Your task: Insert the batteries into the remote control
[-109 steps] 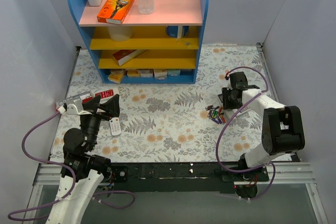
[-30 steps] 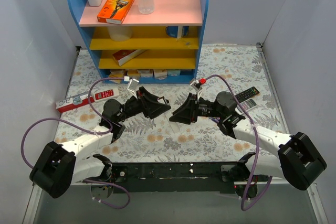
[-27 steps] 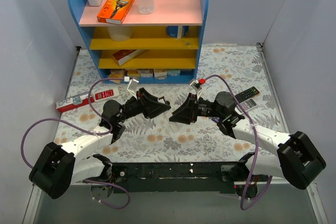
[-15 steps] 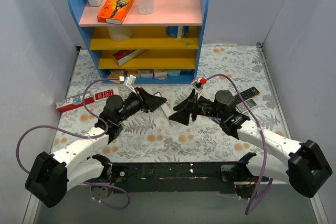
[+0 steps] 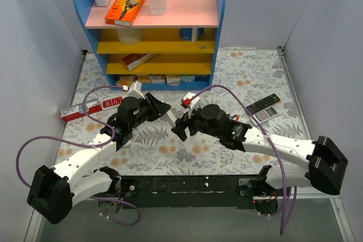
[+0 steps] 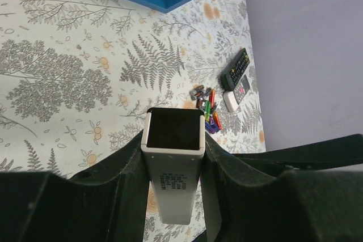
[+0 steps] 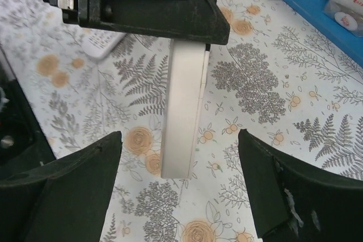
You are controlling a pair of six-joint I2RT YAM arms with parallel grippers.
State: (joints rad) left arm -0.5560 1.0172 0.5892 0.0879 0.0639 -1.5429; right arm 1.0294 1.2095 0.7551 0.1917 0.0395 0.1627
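Slim white bar remote control: printed label illegible, dark patch at far end; pinched by left gripper. Right gripper: jaws spread wide, flanking remote control, not touching. Small mixed-colour cylindrical batteries: heaped on floral table.

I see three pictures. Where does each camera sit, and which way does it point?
Top external: fixed above and behind the arms, looking down at the table; both arms show.
Left wrist: on the left arm, looking past its left hand, which grips the remote control, towards the batteries.
Right wrist: on the right arm, facing the left hand; its own open right hand frames the view.
All three show the remote control.
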